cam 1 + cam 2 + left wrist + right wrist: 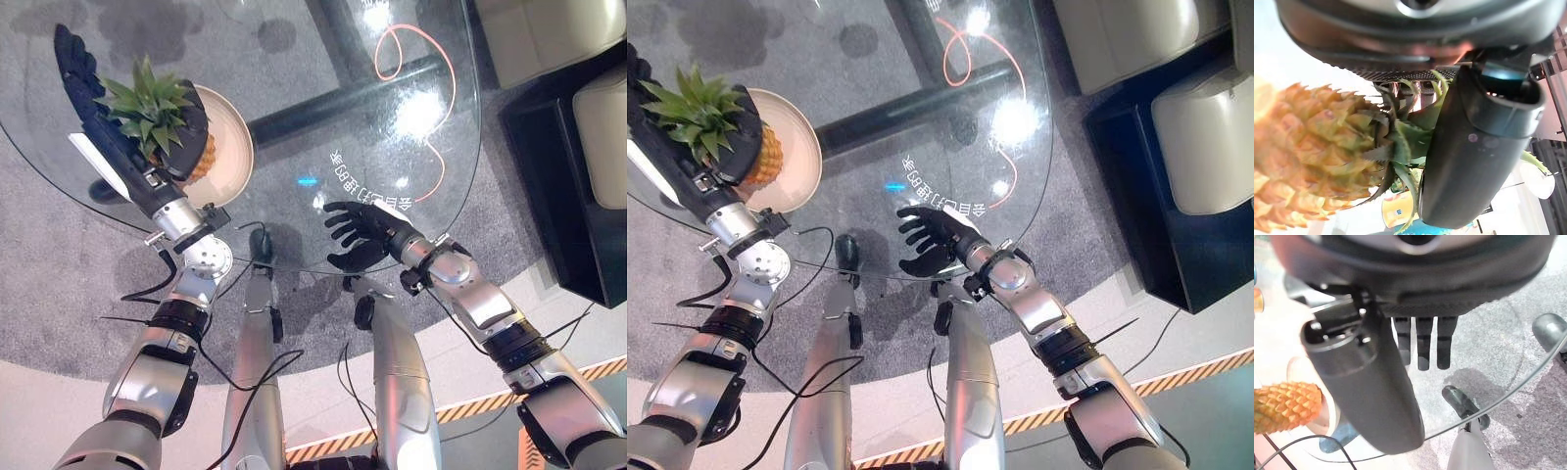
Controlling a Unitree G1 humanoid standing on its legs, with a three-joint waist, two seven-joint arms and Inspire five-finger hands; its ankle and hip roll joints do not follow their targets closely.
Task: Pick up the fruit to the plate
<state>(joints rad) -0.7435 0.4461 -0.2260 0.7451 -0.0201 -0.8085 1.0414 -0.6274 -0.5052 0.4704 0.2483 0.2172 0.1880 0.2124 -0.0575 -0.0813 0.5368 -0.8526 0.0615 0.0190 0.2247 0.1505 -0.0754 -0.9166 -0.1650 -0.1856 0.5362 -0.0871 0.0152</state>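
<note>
A pineapple [201,162] with a green crown lies tilted over a beige plate [235,137] at the left of the glass table. My left hand [98,108] is around it, fingers reaching past the crown and thumb [1469,161] curled against the leaves beside the fruit [1312,147]. Whether the pineapple rests on the plate or hangs just above it, I cannot tell. My right hand [362,230] hovers open over the glass near the table's front edge, apart from the plate and holding nothing. Its straight fingers [1422,342] point mostly down toward the glass.
The round glass table [323,98] shows dark frame bars and grey carpet beneath it. A thin orange cable [392,49] loops at the far side. A black low cabinet [558,176] and pale cushioned seats [549,29] stand to the right.
</note>
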